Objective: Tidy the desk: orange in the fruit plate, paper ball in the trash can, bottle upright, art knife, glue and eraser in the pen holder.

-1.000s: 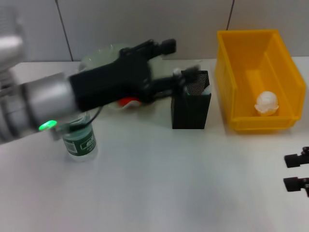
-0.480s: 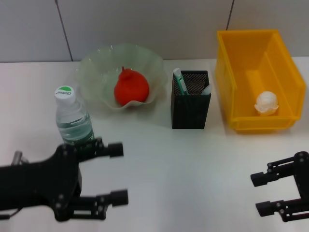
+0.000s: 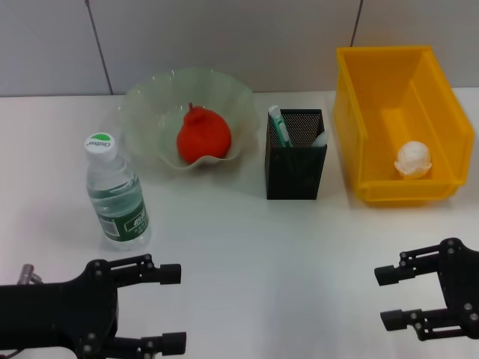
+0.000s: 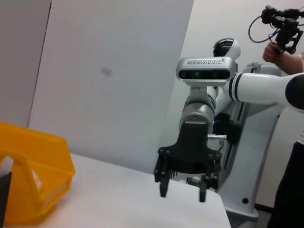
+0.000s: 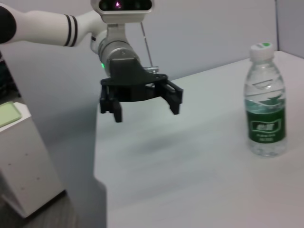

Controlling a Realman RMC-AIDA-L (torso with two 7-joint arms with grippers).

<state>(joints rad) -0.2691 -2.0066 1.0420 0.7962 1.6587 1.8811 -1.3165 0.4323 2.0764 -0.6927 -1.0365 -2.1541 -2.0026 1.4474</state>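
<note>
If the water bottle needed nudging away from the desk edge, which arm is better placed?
Left, probably. The left gripper, open, sits just in front of the upright bottle; the right gripper, also open, is across the desk below the yellow bin.

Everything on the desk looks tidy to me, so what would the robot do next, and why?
Probably nothing more than keep both arms parked. The orange sits in the fruit plate, the paper ball lies in the yellow bin, the bottle stands upright, and items poke from the pen holder. The left pincer and right pincer hang open and empty near the desk's front edge.
</note>
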